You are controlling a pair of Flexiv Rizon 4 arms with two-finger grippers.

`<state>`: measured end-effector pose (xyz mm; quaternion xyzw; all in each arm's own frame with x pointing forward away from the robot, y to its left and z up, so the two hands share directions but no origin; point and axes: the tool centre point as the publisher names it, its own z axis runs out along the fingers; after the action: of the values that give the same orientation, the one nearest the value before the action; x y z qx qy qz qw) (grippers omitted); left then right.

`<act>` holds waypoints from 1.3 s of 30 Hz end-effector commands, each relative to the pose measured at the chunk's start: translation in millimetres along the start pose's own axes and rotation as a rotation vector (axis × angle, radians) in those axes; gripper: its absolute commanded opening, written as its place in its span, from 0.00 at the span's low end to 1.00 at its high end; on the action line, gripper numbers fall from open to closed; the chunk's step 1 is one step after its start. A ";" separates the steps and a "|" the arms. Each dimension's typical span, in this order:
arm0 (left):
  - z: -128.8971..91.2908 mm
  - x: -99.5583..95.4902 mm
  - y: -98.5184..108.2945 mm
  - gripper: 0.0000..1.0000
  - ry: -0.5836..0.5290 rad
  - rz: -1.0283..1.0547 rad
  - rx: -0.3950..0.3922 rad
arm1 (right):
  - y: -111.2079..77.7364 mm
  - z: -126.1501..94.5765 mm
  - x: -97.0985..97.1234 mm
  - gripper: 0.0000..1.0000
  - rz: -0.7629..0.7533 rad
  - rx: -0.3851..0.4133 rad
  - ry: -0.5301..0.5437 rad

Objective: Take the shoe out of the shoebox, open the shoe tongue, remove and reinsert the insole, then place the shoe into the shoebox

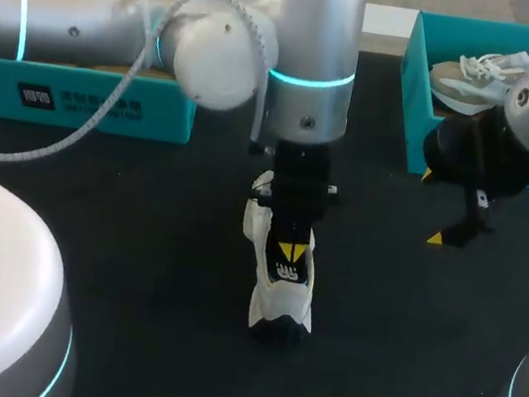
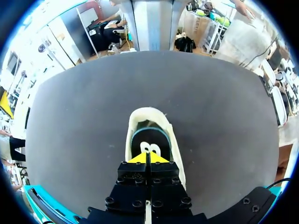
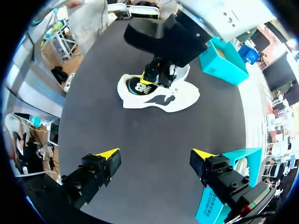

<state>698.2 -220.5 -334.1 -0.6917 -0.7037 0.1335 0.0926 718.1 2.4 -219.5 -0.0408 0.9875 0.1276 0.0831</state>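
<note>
A white shoe [image 1: 274, 296] lies on the black table, mid-table, heel toward me. Its dark insole [image 1: 290, 274] with a white logo shows in the opening. My left gripper [image 1: 288, 253] reaches in from above, its yellow tips pressed together at the mouth of the shoe [image 2: 147, 115], right over the insole [image 2: 145, 141]. Whether a bit of insole is pinched between them I cannot tell. The left wrist view has my left gripper [image 2: 148, 157] shut. My right gripper [image 1: 431, 207] hangs open to the right, apart from the shoe [image 3: 173, 100]; in its own view, the right gripper [image 3: 155, 155] holds nothing.
A teal shoebox [image 1: 416, 102] at the back right holds a second pale shoe [image 1: 469, 80]. Another teal box [image 1: 79, 99] stands at the back left, partly behind my left arm. Bare black tabletop surrounds the shoe on all sides.
</note>
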 end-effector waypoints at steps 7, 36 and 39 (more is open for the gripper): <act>36.3 5.9 6.8 0.00 0.035 -0.016 -0.059 | -0.2 1.1 1.0 1.00 0.000 0.001 -0.003; 66.2 -2.6 -14.4 0.00 0.021 0.040 -0.110 | -0.2 1.1 1.0 1.00 0.000 0.001 -0.003; 71.2 0.4 -11.8 0.00 0.026 0.028 -0.115 | -0.2 1.1 1.0 1.00 0.000 0.001 -0.003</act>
<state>663.8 -221.2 -389.8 -0.7072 -0.6991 0.0873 0.0592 718.1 2.0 -219.2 -0.0412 0.9875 0.1277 0.0829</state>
